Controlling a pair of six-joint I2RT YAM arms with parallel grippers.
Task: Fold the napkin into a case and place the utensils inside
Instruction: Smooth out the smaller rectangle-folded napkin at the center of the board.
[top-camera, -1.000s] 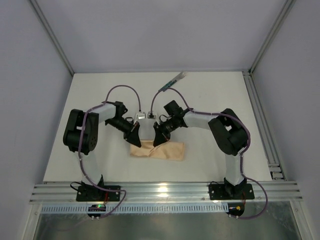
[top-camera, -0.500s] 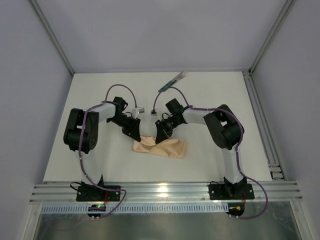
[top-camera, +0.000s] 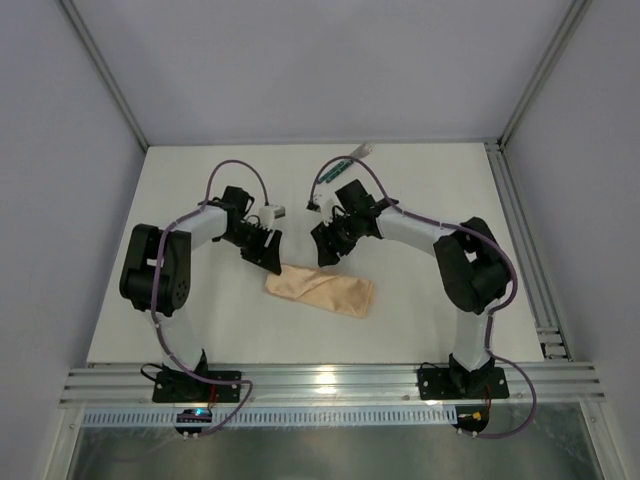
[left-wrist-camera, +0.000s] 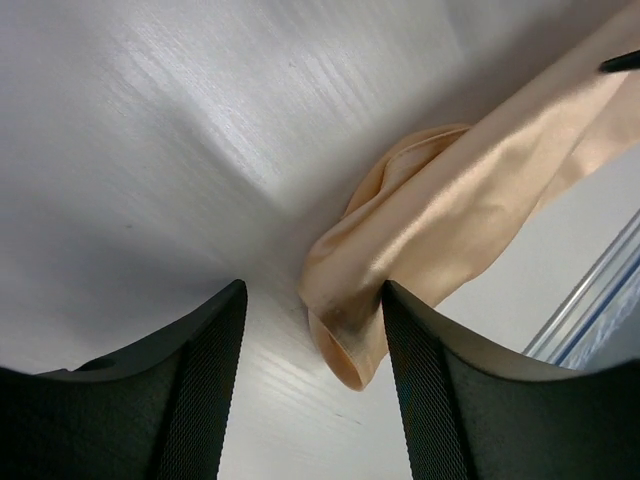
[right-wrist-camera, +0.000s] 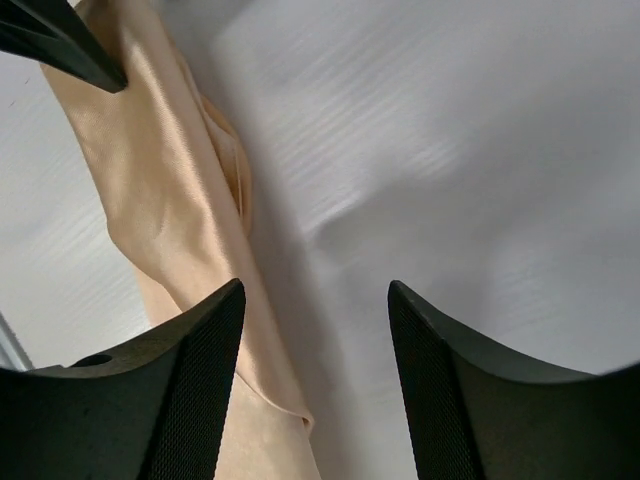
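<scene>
Both arms have pulled back from the napkin (top-camera: 320, 293) since a moment ago, and the cloth now lies flatter and longer. I see my left pincer (left-wrist-camera: 313, 287) wide open with nothing in it. It hangs just past the left end of the cloth. My right pincer (right-wrist-camera: 315, 285) is wide open too and holds nothing. It hangs just past the far edge of the cloth, near the middle.

The napkin is a soft, shiny peach-tan cloth. It is folded into a long thin strip and lies a bit slanted in the middle of the white surface (top-camera: 200, 320), between the two arms. It has some wrinkles. Its left end is bunched up and curls over in a small loop.

The utensils (top-camera: 347, 163) lie near the far edge of the surface, well apart from the napkin. I can make out a green handle and a pale tip.
</scene>
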